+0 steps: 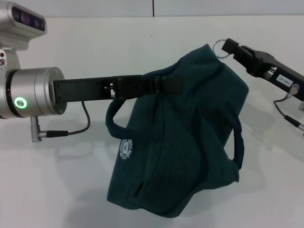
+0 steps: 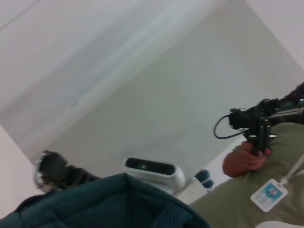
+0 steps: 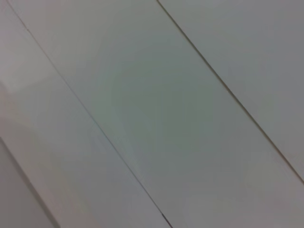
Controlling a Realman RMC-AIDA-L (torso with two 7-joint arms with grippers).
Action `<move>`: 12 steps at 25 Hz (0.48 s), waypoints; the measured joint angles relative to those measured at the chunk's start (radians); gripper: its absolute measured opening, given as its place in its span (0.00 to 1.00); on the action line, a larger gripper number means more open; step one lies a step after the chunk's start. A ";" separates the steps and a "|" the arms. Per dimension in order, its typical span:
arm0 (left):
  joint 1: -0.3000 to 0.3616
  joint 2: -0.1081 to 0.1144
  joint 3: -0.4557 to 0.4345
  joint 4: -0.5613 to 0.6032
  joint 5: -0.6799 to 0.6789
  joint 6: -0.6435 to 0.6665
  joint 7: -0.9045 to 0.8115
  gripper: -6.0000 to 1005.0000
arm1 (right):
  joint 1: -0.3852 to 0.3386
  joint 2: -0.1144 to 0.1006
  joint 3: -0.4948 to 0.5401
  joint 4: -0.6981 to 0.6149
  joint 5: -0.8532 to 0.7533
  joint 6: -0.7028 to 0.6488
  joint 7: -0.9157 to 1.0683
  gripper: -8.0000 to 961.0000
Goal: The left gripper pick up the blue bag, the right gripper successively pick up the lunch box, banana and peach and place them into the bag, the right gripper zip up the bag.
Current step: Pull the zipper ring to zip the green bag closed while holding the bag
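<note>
Readable text is minimal. White label (image 1: 283, 80) on the right claw (image 1: 227, 46): dark characters, roughly "28-C91-02", not certain. Round white logo (image 1: 126, 148) on the blue bag (image 1: 190, 137): ring of lettering, illegible. Person's ID badge (image 2: 269, 194) in the left wrist view: teal graphic, no text legible.

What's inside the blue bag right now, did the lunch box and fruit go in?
Cannot tell. The blue bag hangs closed from the left claw, its fabric hiding the interior. The right claw is at the zipper ring. No lunch box or fruit shows outside.
</note>
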State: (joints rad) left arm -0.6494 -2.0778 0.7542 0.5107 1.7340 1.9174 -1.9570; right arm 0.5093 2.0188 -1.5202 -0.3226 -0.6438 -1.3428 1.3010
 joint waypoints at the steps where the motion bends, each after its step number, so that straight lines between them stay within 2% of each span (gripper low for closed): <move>1: -0.001 -0.001 -0.001 0.000 -0.003 0.005 0.000 0.05 | 0.000 0.000 -0.002 0.000 0.000 0.003 0.000 0.02; 12: 0.004 -0.001 0.004 0.000 -0.049 0.035 0.000 0.05 | 0.004 0.000 -0.020 0.009 -0.001 0.020 0.000 0.03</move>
State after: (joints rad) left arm -0.6456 -2.0788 0.7578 0.5108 1.6854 1.9525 -1.9566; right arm 0.5130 2.0190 -1.5399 -0.3135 -0.6443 -1.3231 1.3009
